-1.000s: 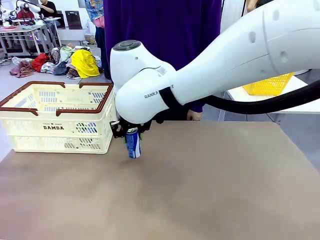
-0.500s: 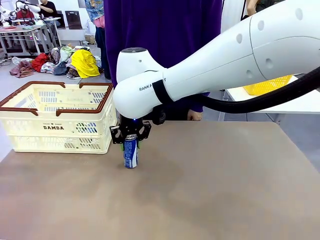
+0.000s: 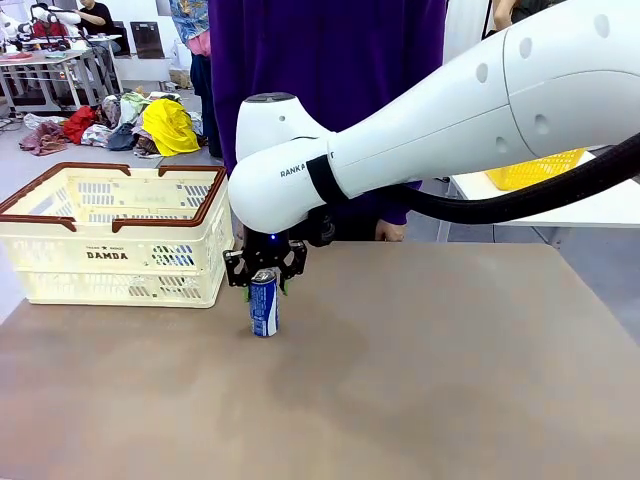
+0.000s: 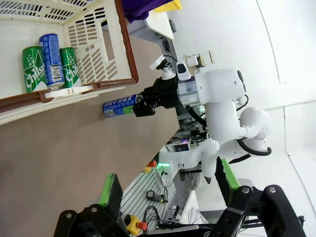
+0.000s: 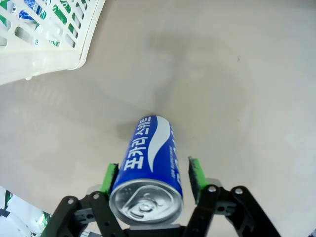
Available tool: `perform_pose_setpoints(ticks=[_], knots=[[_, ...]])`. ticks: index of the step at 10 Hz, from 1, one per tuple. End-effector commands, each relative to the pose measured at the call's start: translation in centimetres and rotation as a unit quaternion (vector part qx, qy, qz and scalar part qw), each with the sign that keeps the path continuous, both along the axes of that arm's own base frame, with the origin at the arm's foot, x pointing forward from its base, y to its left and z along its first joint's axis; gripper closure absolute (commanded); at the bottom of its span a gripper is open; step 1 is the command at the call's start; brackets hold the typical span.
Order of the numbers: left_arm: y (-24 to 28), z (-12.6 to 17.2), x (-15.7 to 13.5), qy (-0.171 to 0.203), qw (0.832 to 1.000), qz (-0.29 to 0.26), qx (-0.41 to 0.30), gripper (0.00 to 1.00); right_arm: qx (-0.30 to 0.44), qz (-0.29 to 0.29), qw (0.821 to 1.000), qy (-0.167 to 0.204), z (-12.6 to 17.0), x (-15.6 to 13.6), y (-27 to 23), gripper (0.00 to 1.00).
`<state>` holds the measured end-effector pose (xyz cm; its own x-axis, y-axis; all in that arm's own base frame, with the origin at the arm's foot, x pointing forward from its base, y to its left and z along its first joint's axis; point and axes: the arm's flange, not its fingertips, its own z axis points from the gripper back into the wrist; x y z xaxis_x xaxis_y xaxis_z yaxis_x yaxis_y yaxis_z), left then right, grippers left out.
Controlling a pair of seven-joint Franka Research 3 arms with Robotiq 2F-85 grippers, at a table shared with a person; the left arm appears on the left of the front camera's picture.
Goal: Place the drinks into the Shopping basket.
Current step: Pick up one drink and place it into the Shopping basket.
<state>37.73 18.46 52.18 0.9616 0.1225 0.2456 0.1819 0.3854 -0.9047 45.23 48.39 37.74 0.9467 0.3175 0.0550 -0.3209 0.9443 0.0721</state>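
Where the slotted plastic Shopping basket (image 3: 120,235) ends, a glossy cylindrical blue can (image 3: 264,304) stands; right gripper (image 3: 264,282) spread around it; left gripper (image 4: 165,190) spread.

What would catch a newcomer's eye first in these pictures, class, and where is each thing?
First, the big white right arm reaching across the table, its right gripper over a blue can standing upright on the brown tabletop, pads apart from its sides. Next, the cream Shopping basket just left of it, holding two green cans and a blue one.

Basket (image 3: 120,250) cut off left, person's head cropped
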Motion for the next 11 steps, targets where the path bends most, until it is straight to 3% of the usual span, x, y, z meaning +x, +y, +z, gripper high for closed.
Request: perform_pose_setpoints(ticks=[1, 3, 5, 6, 8, 11], knots=[[-0.1, -0.1, -0.4, -0.005, 1.000, -0.003, 0.004, 0.00, -0.003, 0.013, 1.000, -0.003, 1.2, -0.2, -0.4, 0.00], [-0.1, -0.1, -0.4, -0.005, 1.000, -0.003, 0.004, 0.00, 0.007, 0.015, 1.000, -0.009, 3.9, -0.4, -1.8, 0.00], [-0.1, -0.1, -0.4, -0.005, 1.000, -0.003, 0.004, 0.00, 0.054, 0.017, 0.998, -0.024, 9.2, -0.8, -4.9, 0.00], [-0.1, -0.1, -0.4, -0.005, 1.000, -0.003, 0.004, 0.00, 0.073, -0.011, 0.997, -0.025, 12.0, -1.1, -7.8, 0.00], [-0.1, -0.1, -0.4, -0.005, 1.000, -0.003, 0.004, 0.00, 0.158, -0.059, 0.986, 0.010, 16.3, -2.1, -16.9, 0.00], [-0.1, -0.1, -0.4, -0.005, 1.000, -0.003, 0.004, 0.00, 0.306, -0.111, 0.944, 0.057, 17.3, -5.4, -32.0, 0.00]])
